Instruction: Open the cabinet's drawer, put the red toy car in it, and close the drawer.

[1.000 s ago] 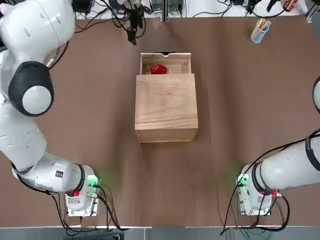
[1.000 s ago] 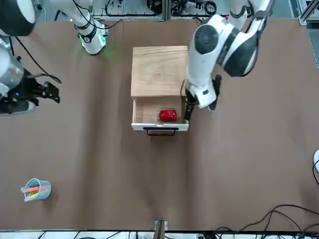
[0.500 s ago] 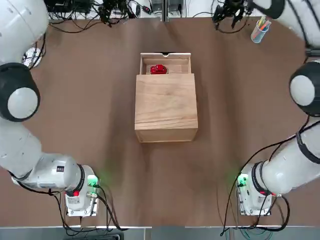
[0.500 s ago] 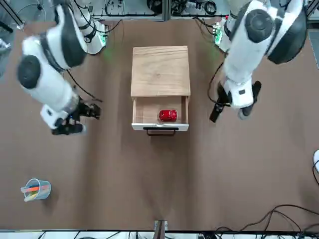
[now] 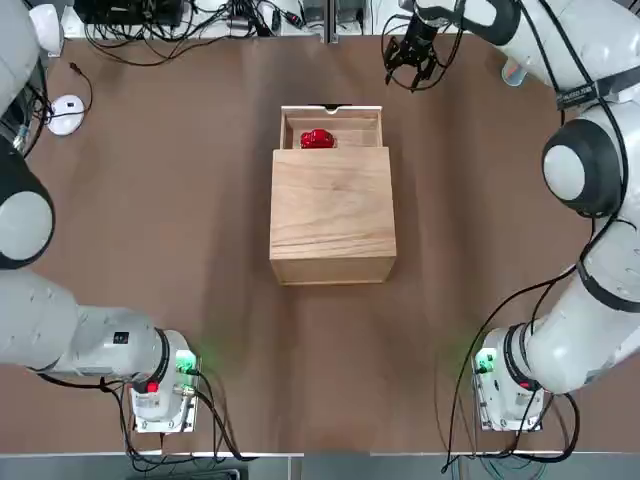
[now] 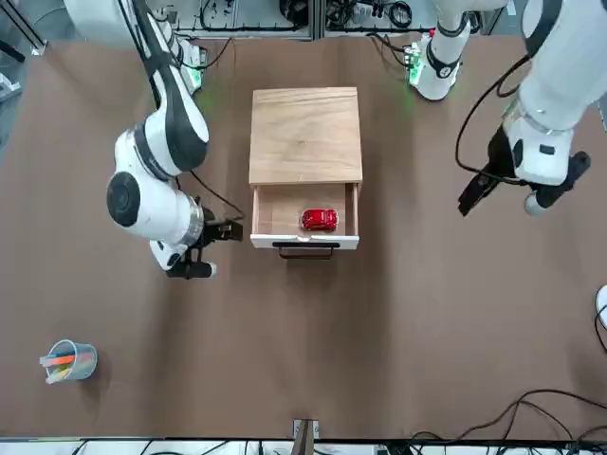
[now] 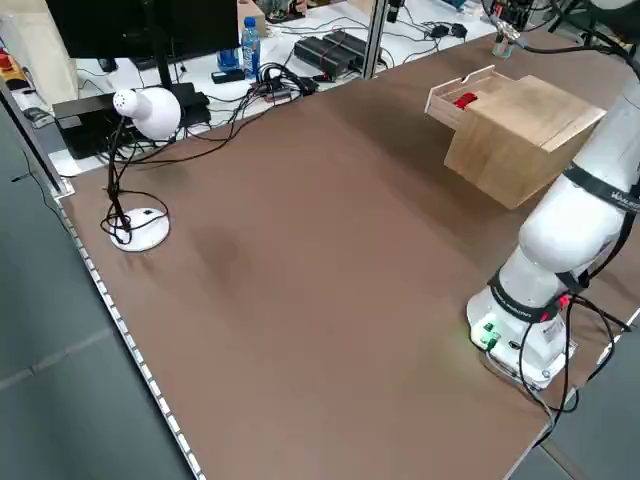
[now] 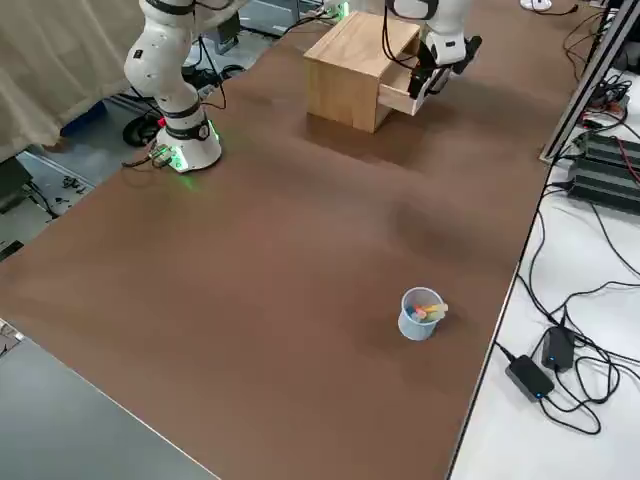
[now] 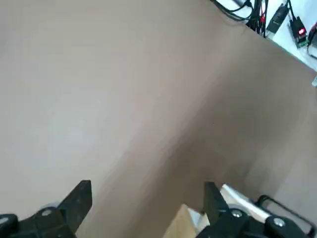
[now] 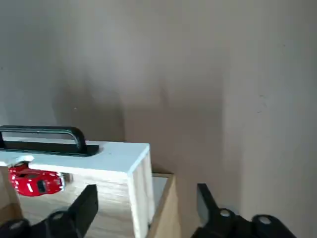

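Observation:
The cabinet (image 5: 332, 215) stands mid-table, and its drawer (image 5: 331, 112) is pulled out on the far side. The red toy car (image 5: 317, 139) lies inside the drawer, also seen as the car (image 6: 320, 220) in the front view. My right gripper (image 5: 410, 66) hovers just beyond the drawer's front corner on my right side. It is open with nothing in it. In the right wrist view, the drawer's dark handle (image 10: 47, 134) and the car (image 10: 35, 180) show ahead of the fingers. My left gripper (image 9: 147, 191) is open and empty, raised off to my left of the cabinet.
A blue cup of pens (image 6: 66, 361) stands near the far right corner. A white desk lamp stands at the far left. Cables line the table's edges beyond the brown surface.
The left gripper has pulled away from the drawer toward my left. The right gripper has swung in from the far right to beside the drawer front. Car and drawer have not moved.

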Controlling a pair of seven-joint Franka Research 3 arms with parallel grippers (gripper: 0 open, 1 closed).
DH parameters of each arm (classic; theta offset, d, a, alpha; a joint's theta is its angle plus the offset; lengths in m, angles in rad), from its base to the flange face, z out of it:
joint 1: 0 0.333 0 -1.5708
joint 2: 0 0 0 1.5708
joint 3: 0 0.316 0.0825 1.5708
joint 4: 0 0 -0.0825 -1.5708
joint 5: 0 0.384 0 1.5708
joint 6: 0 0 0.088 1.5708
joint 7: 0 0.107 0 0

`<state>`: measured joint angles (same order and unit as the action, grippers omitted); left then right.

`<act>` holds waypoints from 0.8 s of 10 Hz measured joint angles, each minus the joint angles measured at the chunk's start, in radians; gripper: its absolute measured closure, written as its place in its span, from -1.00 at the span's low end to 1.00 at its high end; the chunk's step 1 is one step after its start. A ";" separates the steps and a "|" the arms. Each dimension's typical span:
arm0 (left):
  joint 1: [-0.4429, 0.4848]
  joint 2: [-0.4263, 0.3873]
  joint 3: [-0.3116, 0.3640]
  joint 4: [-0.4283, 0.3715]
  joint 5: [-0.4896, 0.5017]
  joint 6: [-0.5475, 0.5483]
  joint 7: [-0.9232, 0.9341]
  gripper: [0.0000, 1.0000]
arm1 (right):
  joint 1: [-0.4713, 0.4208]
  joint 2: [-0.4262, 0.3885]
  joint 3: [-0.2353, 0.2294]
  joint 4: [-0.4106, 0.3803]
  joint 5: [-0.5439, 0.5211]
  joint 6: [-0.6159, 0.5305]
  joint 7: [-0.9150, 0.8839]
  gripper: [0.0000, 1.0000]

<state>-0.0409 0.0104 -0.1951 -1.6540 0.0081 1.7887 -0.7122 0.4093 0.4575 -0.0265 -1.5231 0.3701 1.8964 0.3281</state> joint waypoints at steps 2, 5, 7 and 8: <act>0.002 -0.011 0.024 -0.008 -0.008 -0.015 0.187 -1.00 | 0.019 0.019 0.001 0.002 0.043 0.022 0.033 -0.03; 0.003 -0.012 0.064 -0.009 -0.019 -0.066 0.421 -1.00 | 0.069 0.064 0.001 0.002 0.100 0.134 0.100 0.28; 0.003 -0.016 0.090 -0.009 -0.021 -0.067 0.512 -1.00 | 0.088 0.097 0.001 0.004 0.111 0.196 0.130 0.49; 0.003 -0.019 0.099 -0.009 -0.021 -0.068 0.540 -1.00 | 0.092 0.106 0.001 0.006 0.113 0.201 0.134 0.62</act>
<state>-0.0374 -0.0083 -0.0964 -1.6631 -0.0131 1.7207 -0.1717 0.5014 0.5638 -0.0252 -1.5170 0.4835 2.0973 0.4619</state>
